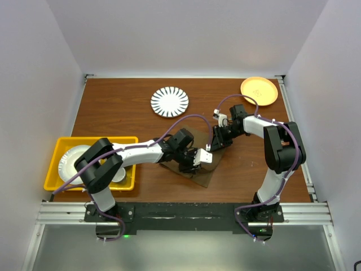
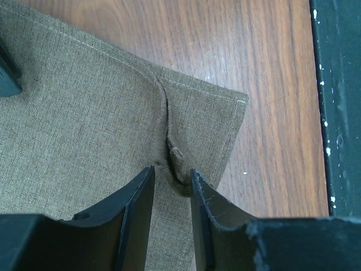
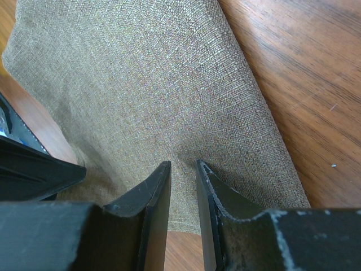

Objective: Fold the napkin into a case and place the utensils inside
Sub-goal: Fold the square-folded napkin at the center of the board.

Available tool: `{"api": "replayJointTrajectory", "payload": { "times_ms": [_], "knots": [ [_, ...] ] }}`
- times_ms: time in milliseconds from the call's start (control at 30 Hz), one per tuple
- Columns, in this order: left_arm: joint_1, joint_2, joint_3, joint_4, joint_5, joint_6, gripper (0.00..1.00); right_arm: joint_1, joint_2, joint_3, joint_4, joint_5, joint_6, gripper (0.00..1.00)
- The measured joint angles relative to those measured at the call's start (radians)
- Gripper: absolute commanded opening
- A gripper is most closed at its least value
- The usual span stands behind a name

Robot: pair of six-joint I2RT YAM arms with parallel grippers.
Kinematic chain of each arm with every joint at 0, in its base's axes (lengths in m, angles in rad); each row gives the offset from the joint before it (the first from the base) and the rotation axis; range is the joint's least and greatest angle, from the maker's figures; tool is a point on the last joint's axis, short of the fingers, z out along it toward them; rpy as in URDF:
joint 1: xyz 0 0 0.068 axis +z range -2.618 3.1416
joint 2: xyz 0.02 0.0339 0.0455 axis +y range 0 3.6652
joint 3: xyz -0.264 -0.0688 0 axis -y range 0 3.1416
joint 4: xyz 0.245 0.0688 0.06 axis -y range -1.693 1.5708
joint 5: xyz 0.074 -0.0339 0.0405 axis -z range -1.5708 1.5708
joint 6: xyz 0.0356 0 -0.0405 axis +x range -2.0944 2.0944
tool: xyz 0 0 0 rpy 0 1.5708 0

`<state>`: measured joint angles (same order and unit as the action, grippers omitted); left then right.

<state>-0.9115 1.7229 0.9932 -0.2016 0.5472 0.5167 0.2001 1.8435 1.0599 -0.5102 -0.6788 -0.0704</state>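
Observation:
The olive-brown napkin lies partly folded at the table's middle front. My left gripper rests on its near part. In the left wrist view the left gripper is open by a narrow gap, and a pinched-up crease of the napkin stands between its tips, against the right finger. My right gripper is at the cloth's far right corner. In the right wrist view the right gripper has its jaws slightly apart, tips down on the napkin beside a rounded fold. The utensils are out of view, and no case shape shows.
A yellow bin holding white dishes sits at the front left. A striped plate and an orange plate stand at the back. A dark rail runs along the table edge near the left gripper.

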Motion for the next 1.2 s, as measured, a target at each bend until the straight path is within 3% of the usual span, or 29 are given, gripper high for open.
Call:
{"api": "replayJointTrajectory", "payload": {
  "times_ms": [467, 767, 867, 1200],
  "knots": [
    [0.002, -0.01, 0.0, -0.032, 0.025, 0.03, 0.41, 0.0, 0.0, 0.001, -0.002, 0.0, -0.001, 0.3],
    [0.003, -0.016, -0.002, -0.005, 0.002, 0.005, 0.18, 0.0, 0.0, 0.001, -0.003, 0.0, -0.001, 0.3],
    [0.007, -0.016, -0.002, 0.021, -0.017, -0.027, 0.0, 0.0, 0.0, 0.001, -0.003, 0.0, -0.001, 0.3],
    [0.055, -0.016, -0.008, 0.047, -0.01, -0.081, 0.0, 0.0, 0.0, 0.001, -0.003, -0.001, -0.001, 0.32]
  ]
}}
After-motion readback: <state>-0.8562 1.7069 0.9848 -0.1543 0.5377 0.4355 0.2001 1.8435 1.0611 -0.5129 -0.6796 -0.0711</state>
